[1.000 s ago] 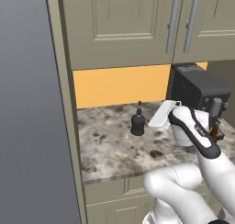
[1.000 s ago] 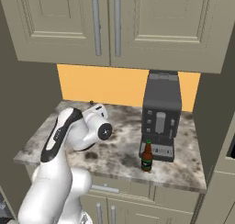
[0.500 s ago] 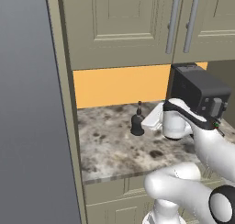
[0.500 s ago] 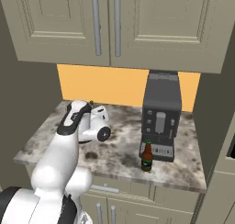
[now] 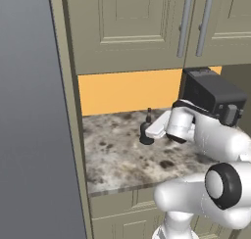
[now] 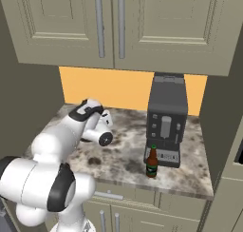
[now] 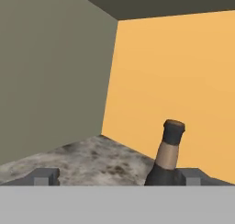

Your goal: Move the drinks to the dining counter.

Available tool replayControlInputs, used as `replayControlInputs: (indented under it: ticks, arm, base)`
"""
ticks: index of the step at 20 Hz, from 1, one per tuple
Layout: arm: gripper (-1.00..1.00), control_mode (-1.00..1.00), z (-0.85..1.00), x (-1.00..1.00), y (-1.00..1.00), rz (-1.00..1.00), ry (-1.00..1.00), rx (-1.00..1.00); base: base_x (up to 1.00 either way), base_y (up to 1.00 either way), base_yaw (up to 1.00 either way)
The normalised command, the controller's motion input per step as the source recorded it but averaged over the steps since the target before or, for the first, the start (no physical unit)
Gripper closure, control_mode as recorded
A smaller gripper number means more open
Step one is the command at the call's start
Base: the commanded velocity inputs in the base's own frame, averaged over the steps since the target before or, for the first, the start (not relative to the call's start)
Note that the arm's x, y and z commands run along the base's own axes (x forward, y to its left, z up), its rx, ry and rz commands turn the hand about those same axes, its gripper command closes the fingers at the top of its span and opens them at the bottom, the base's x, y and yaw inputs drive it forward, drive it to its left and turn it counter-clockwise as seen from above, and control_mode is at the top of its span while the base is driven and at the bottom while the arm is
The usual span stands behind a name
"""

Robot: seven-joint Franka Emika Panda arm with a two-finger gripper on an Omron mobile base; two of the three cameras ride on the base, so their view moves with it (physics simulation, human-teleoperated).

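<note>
Our pincer (image 7: 121,176) sits low at the bottom of the hand view with its two tips spread wide and nothing between them, so it is released. The squat black bottle (image 7: 166,159) rises at the lower right of that frame, just inside the right tip and off centre in the gap. In the left base view the same bottle (image 5: 146,133) stands upright at mid-frame on the speckled worktop (image 5: 117,159), close to the orange back wall (image 5: 122,90), with our hand right beside it.

We judge the task barely begun: neither drink is lifted. The green-capped bottle (image 6: 152,161) stands at the lower centre-right of the right base view, just in front of the coffee machine (image 6: 165,118).

The black bottle has a broad dark body, a thin tan neck and a dark cap.
</note>
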Motion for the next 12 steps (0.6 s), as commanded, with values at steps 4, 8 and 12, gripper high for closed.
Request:
replayControlInputs:
  ticks: [4,8,12]
  arm:
    - [-1.00,-1.00,0.00,0.24,0.00,-0.04,0.00,0.00]
    - [-1.00,-1.00,0.00,0.18,-0.02,-0.02,0.00,0.01]
    - [-1.00,-1.00,0.00,0.16,-0.12,-0.03,0.00,0.05]
  base:
    - [0.00,0.00,0.00]
    - [0.00,0.00,0.00]
    - [0.00,0.00,0.00]
